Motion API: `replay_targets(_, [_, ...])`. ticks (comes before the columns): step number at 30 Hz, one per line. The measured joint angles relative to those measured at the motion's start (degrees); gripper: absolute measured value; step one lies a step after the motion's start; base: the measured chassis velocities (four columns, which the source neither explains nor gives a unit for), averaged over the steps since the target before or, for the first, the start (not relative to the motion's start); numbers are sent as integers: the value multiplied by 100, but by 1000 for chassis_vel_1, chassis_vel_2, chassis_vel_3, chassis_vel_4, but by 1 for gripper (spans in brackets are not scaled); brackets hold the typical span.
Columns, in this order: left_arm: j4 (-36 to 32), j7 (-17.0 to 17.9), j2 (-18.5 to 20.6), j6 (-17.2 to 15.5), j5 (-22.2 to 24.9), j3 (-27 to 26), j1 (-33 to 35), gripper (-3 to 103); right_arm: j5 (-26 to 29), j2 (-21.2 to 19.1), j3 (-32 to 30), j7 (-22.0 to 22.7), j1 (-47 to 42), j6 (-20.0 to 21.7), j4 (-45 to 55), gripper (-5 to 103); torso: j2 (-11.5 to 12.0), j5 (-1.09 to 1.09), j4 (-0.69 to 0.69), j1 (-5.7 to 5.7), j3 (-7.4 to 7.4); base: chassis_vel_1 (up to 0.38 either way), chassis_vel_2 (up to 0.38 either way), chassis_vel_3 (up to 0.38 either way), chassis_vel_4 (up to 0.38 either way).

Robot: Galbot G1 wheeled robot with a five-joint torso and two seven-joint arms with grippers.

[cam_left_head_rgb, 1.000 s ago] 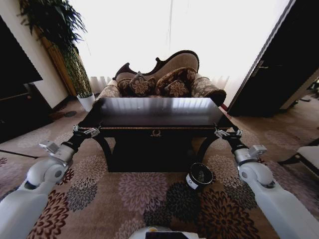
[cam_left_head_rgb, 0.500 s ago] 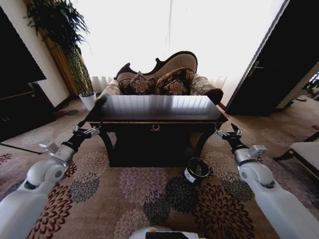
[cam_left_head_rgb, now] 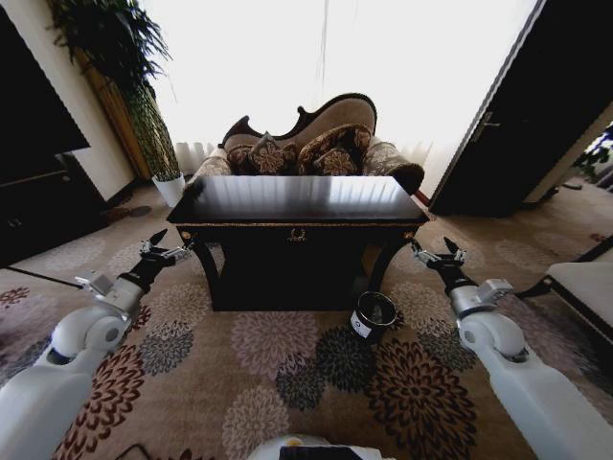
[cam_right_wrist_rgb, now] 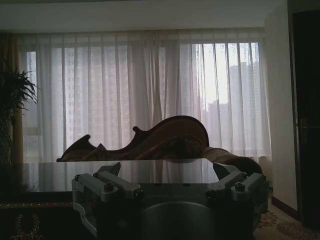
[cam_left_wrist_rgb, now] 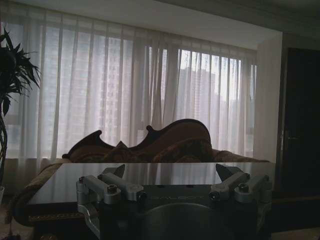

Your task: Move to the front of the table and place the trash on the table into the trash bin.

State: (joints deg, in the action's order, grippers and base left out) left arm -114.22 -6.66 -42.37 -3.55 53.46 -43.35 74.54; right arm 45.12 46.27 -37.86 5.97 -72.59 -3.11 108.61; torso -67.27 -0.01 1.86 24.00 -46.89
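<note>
table (cam_left_head_rgb: 297,201) ahead; trash bin (cam_left_head_rgb: 372,315) beside

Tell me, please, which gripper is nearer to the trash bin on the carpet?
The right. The right gripper hangs just right of the bin and slightly beyond it, while the left gripper is across the table's front, by its near left corner.

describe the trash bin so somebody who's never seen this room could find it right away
Start at the big dark wood table in front of the patterned sofa. On the flowered carpet by the table's front right leg stands the trash bin, a small black open-topped cylinder with a white label, nearer the right gripper.
</note>
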Motion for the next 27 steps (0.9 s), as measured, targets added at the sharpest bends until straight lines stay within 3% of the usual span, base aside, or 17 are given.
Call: replay_targets(27, [0, 0, 0, 0, 0, 0, 0, 100, 0, 0, 0, 0, 0, 0, 0, 100, -2, 0, 0, -1, 0, 141, -142, -138, 146])
